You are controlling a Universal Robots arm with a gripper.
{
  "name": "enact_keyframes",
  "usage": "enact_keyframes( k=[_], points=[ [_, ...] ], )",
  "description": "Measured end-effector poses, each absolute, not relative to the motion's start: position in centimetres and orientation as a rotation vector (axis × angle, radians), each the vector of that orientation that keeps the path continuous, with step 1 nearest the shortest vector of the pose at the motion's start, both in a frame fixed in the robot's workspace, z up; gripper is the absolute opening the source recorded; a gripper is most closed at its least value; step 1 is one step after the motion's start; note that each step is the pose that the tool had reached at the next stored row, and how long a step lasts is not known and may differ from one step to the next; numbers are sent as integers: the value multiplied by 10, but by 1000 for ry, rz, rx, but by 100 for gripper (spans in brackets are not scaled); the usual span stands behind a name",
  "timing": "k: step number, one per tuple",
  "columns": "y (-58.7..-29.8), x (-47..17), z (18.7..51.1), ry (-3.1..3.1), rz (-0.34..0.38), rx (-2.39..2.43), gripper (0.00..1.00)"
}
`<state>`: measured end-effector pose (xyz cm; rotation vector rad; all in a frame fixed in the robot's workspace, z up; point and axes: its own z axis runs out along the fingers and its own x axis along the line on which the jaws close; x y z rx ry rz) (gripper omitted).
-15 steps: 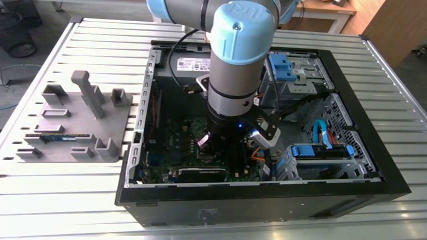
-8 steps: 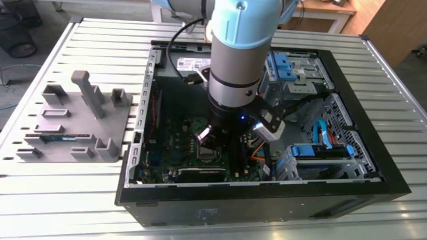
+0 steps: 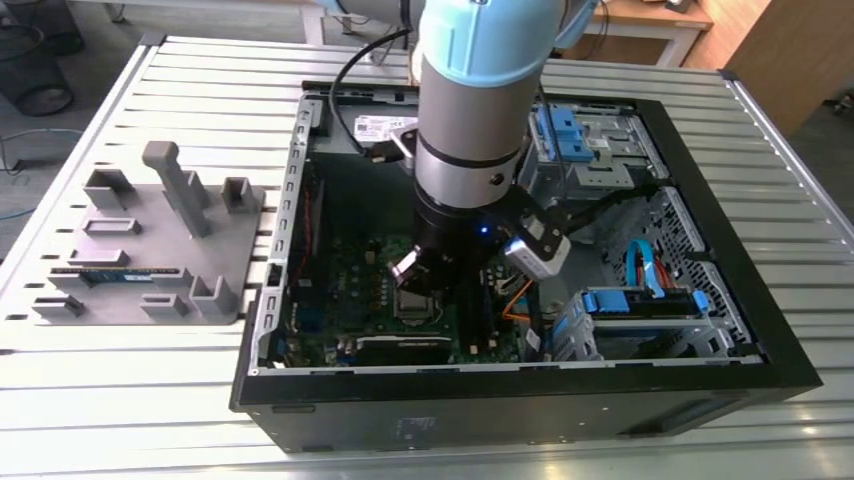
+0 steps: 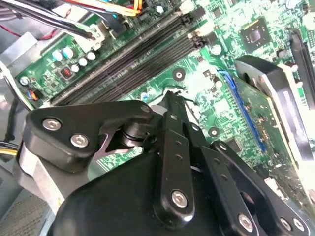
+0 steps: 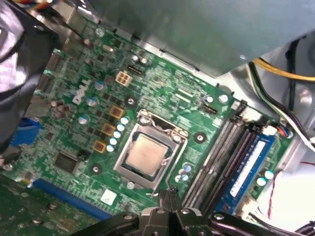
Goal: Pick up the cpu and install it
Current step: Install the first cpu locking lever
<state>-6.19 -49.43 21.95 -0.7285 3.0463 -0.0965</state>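
White slatted metal table (image 3: 120,400) carries the open black computer case (image 3: 747,330), and the grey robot arm (image 3: 467,110) reaches down into it above the green motherboard (image 5: 162,83). The small square silver cpu (image 5: 145,153) already lies in its socket, so the installing step seems nearly finished. The black gripper (image 5: 170,194) hangs just beside the socket's edge with its fingertips drawn together, holding nothing.

Open room above the cpu (image 5: 145,153), memory slots (image 5: 220,156) just beside
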Motion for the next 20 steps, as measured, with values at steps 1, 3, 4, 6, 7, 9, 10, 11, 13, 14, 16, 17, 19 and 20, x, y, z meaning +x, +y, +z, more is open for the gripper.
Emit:
enact_keyframes(
  k=[1,3,4,6,7,9,10,11,13,14,16,17,19,20],
  points=[
    [-494,-66,219,3046,-97,-728,11],
    [-493,-74,219,3046,-97,-726,11],
    [-493,-78,219,3046,-97,-725,11],
    [-491,-84,219,3046,-97,-722,11],
    [-489,-86,219,3046,-97,-721,11],
    [-487,-87,219,3047,-97,-717,11],
    [-487,-87,221,3048,-98,-716,11],
    [-487,-87,222,3047,-97,-716,11],
    [-487,-87,223,3047,-97,-715,11],
    [-487,-87,223,3047,-97,-715,11],
    [-487,-87,223,3047,-97,-715,11],
    [-487,-87,223,3047,-96,-715,11],
    [-487,-87,223,3047,-96,-715,11],
    [-487,-87,223,3047,-96,-715,11]
  ],
)
